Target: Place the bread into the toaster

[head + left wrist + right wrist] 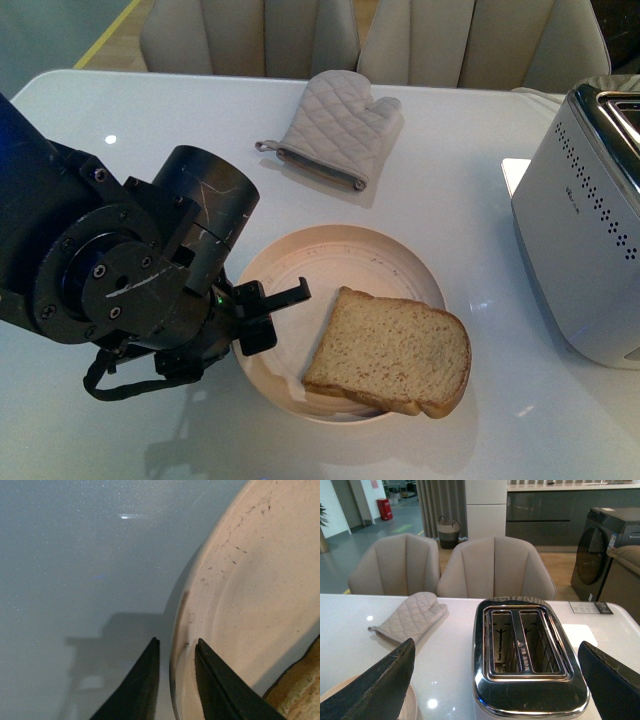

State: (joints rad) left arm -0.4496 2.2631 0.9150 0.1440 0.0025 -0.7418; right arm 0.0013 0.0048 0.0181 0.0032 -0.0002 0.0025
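Observation:
The bread [390, 350] lies flat on the near right part of a round cream plate [330, 245], overhanging its rim. My left gripper [275, 305] is partly open at the plate's left rim. In the left wrist view its fingertips [177, 641] straddle the plate [240, 580] edge, one finger outside and one inside, and a corner of the bread [300, 690] shows. The white toaster [580, 250] stands at the table's right. My right gripper [496, 642] hangs open above the toaster [525, 655], whose two chrome slots are empty. The right arm is out of the front view.
A grey quilted oven mitt [335, 125] lies at the back of the white table, also seen as the mitt [410, 615] in the right wrist view. Beige chairs [495, 565] stand behind the table. A white card [515, 172] lies beside the toaster.

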